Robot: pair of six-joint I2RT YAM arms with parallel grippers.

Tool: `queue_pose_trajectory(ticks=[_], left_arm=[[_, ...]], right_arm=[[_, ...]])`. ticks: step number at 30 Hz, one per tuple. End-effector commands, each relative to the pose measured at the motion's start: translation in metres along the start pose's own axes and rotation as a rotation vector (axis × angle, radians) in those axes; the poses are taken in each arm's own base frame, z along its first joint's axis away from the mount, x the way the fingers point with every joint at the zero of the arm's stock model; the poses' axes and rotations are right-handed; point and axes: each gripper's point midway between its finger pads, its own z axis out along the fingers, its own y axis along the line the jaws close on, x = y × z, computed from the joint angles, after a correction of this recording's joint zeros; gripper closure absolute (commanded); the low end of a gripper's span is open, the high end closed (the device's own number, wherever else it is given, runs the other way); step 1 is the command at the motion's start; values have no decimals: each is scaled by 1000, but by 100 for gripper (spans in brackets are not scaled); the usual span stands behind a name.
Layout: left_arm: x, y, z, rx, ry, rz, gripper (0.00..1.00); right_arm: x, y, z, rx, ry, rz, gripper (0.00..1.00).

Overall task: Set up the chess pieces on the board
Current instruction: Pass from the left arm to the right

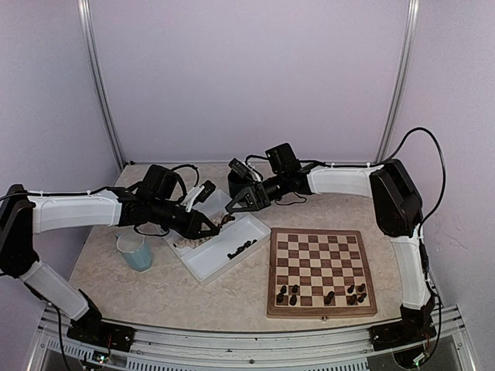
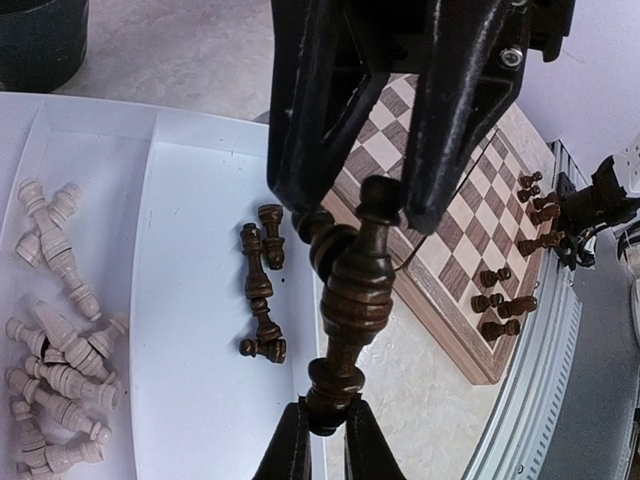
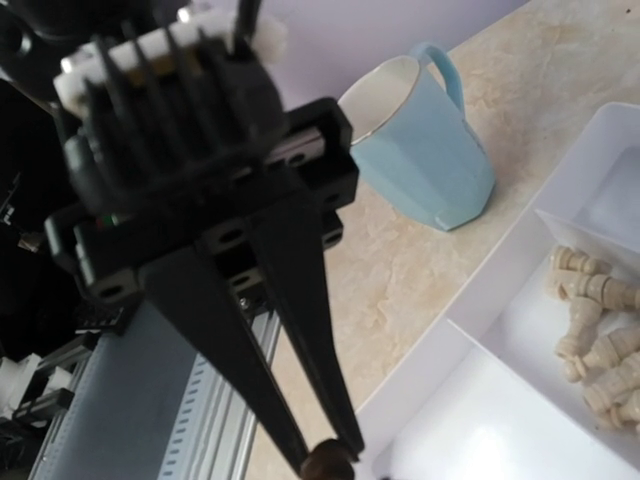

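Observation:
A dark brown chess piece [image 2: 355,290] hangs over the white tray [image 2: 200,250], held at one end. My left gripper [image 2: 327,425] is shut on that end, and my right gripper [image 2: 380,205] is part open around the other end. From above, the two grippers, left [image 1: 218,228] and right [image 1: 230,212], meet tip to tip over the tray [image 1: 203,270]. In the right wrist view the left gripper [image 3: 328,456] pinches the piece's end [image 3: 328,465]. The board [image 1: 322,311] lies right of the tray, with several dark pieces [image 1: 288,294] on its near rows.
A few dark pieces [image 2: 260,290] lie in the tray's right compartment and several pale ones [image 2: 55,340] in the left. A blue mug [image 1: 136,251] stands left of the tray. A black cup [image 2: 40,40] stands behind it. The table's metal front rail [image 2: 560,400] runs past the board [image 2: 454,339].

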Motion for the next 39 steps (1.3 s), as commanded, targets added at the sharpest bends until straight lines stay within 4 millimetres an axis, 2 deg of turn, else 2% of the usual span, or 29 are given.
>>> queue_pose_trajectory(ticks=[1,6,10,13,21,22,26,29,33,37,39], left_arm=[[-8,-3,0,6,-20,18,94],[-10,-2,-1,-1,-28,16,94],[-12,-2,-3,-12,-39,17,94],[-15,-2,-6,-19,-51,20,94],[-11,-1,-6,-21,-41,14,94],[-9,-1,-6,-21,-34,11,94],[4,2,-9,-44,3,2,94],[8,3,-19,-65,-8,-2,94],[13,7,-24,-76,-15,-21,94],[17,13,-22,-93,-8,-35,94],[15,17,-22,-108,-10,-36,94]], right_arm=[[2,-2,7,-14,7,-8,78],[2,1,8,-5,13,-27,82],[3,1,10,13,18,-27,70],[4,0,12,12,21,-23,70],[-1,2,12,33,21,-55,88],[-3,-3,11,78,24,-71,90],[0,-49,-2,378,80,-104,97],[5,-61,-6,442,107,-111,97],[7,-56,0,432,126,-138,97],[3,-38,2,435,159,-216,97],[2,-28,-4,458,184,-275,97]])
